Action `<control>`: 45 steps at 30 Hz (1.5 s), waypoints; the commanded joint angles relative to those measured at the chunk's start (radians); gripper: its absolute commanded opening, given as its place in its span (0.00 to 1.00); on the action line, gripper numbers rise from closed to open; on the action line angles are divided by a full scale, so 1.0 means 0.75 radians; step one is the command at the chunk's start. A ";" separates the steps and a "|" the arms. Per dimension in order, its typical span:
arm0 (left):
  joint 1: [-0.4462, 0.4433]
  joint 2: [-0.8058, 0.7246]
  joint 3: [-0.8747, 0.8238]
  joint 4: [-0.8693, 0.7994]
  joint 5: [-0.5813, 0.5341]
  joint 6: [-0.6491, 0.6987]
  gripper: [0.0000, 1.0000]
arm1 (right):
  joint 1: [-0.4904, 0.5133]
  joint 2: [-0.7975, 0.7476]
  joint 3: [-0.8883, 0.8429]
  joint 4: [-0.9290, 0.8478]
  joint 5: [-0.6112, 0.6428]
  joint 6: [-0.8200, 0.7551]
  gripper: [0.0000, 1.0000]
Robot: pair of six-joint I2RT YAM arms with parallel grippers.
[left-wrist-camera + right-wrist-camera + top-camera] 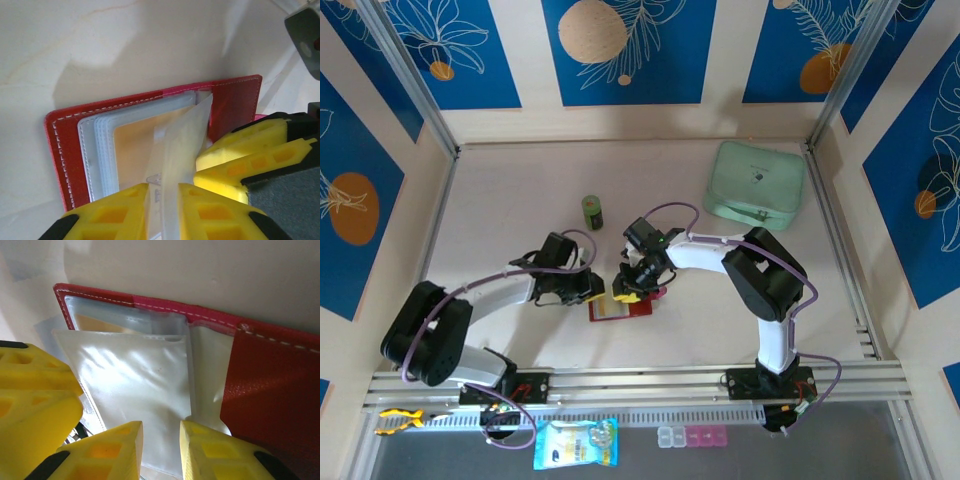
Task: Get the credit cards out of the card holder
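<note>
Nearby: packet (575,443) and pill box (693,436) lie in front of the arm bases.
Left gripper (164,194): jaws narrowly apart, a clear sleeve (175,145) standing between them; pinched or free, I cannot tell.
Right gripper (161,429): jaws narrowly apart astride a sleeve; grip unclear.
Holder (620,308): red, open flat on the table (520,200), between both grippers.
Card (135,145): tan, in a sleeve pocket inside the holder.
Farther: green cylinder (592,211) upright; mint pouch (756,184) far right.

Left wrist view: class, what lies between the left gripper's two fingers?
A clear sleeve of the red card holder, seen in the left wrist view.
</note>
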 commanded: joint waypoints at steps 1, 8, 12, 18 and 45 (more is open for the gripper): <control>-0.017 0.020 -0.017 0.013 0.023 -0.018 0.23 | -0.005 -0.009 -0.014 -0.017 -0.026 -0.021 0.27; -0.032 0.052 -0.013 0.083 0.064 -0.058 0.24 | -0.004 -0.037 -0.019 -0.006 -0.020 -0.021 0.27; -0.044 0.047 0.010 0.089 0.075 -0.075 0.25 | -0.010 -0.103 -0.025 -0.010 0.028 -0.022 0.27; -0.073 0.016 0.077 0.036 0.071 -0.075 0.27 | -0.022 -0.204 -0.034 -0.081 0.139 -0.047 0.28; -0.302 0.390 0.337 0.109 0.044 -0.102 0.51 | -0.144 -0.322 -0.113 -0.369 0.486 -0.237 0.35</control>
